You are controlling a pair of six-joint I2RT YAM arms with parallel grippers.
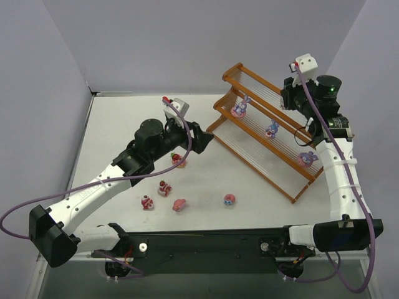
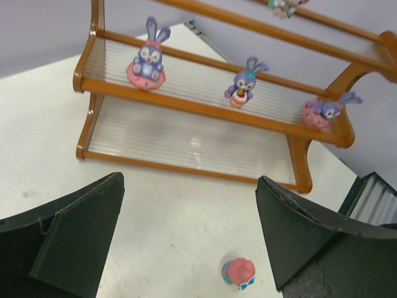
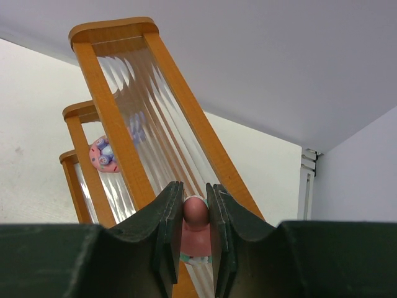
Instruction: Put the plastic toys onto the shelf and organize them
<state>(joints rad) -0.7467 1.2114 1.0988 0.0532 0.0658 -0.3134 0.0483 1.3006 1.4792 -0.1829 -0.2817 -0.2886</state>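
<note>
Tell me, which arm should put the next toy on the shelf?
Right. The right gripper is shut on a pink toy at the top tier of the shelf; the left gripper is open, empty, over the table.

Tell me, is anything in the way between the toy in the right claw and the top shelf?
Nothing visible is. The right gripper is shut on a pink toy right at the top tier of the shelf, and the rods there look bare.
</note>
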